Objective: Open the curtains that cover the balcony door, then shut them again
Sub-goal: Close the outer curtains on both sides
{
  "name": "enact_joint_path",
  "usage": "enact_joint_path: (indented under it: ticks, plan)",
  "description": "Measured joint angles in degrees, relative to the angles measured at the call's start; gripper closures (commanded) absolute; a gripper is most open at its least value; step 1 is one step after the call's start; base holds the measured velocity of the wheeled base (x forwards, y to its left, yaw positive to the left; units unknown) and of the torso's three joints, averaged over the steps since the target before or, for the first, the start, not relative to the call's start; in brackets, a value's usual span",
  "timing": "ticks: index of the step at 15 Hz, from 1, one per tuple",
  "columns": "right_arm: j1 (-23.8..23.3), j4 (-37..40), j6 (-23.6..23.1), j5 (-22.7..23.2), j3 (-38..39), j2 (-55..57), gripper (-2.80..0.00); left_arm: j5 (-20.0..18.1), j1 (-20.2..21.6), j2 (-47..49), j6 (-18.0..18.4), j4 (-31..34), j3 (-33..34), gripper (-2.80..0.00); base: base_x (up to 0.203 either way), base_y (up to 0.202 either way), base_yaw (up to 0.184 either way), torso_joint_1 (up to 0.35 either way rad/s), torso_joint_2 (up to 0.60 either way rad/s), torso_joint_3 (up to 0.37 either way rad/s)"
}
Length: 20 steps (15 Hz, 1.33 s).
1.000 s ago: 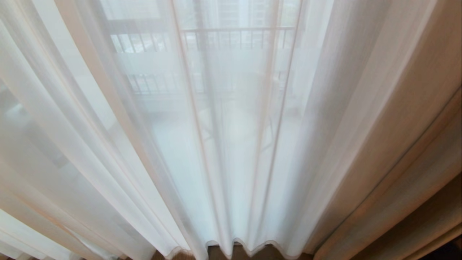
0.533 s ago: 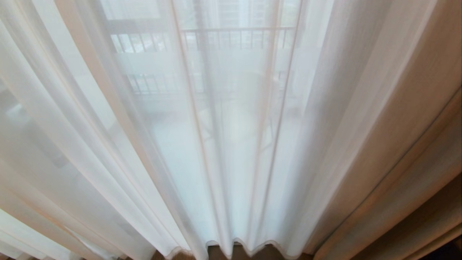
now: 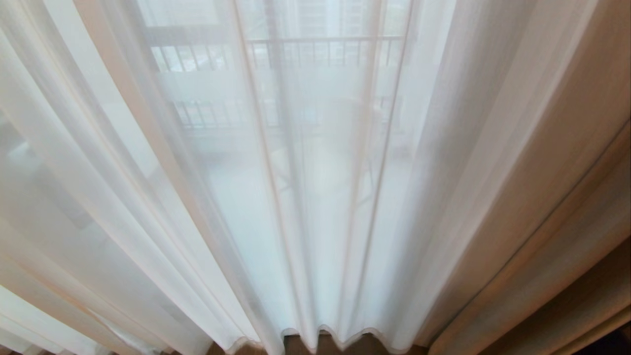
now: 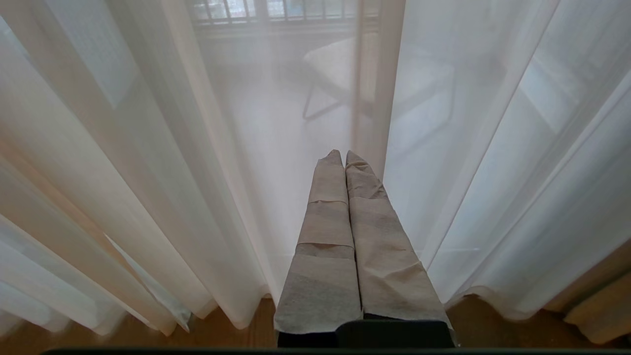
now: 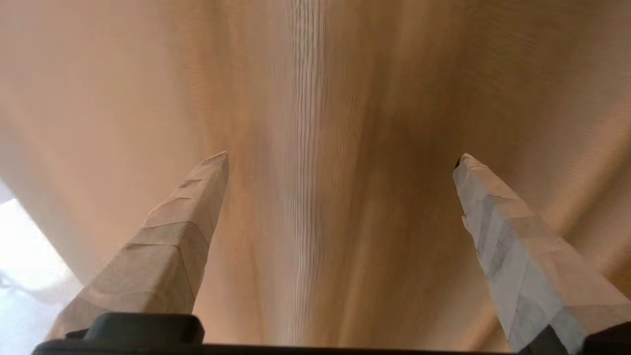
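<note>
White sheer curtains (image 3: 315, 197) hang in pleats across the whole head view, with the thick beige curtain (image 3: 557, 212) at the right edge. The balcony door shows only dimly through the sheer, as a faint upright frame (image 3: 278, 98). Neither arm appears in the head view. My left gripper (image 4: 341, 157) is shut, its taped fingers pressed together and pointing at the sheer curtain (image 4: 222, 148) low by the floor. My right gripper (image 5: 342, 157) is open wide, facing the beige curtain (image 5: 315, 148) close up, with nothing between its fingers.
A dark-barred railing (image 3: 320, 52) and a pale chair (image 4: 345, 69) on the balcony show through the sheer. Wooden floor (image 4: 236, 335) lies under the curtain hems.
</note>
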Motion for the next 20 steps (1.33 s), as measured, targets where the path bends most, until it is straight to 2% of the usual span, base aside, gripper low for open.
enact_joint_path:
  ticks: [6,7,20]
  plan:
    - [2.33,-3.96,1.44,0.02,-3.19,7.58,-2.80,0.00,0.00,0.00,-0.02,0.00,0.00,0.00,0.000,0.000,0.000,0.000,0.00,0.000]
    - [2.51,-4.02,1.43,0.04,-3.51,8.27,0.00,-0.01,0.00,0.00,-0.02,0.00,0.00,0.00,0.000,0.000,0.000,0.000,0.00,0.000]
    - [2.73,-6.45,2.22,0.09,-6.25,11.84,0.00,0.00,0.00,0.00,-0.01,0.00,0.00,0.00,0.000,0.000,0.000,0.000,0.00,0.000]
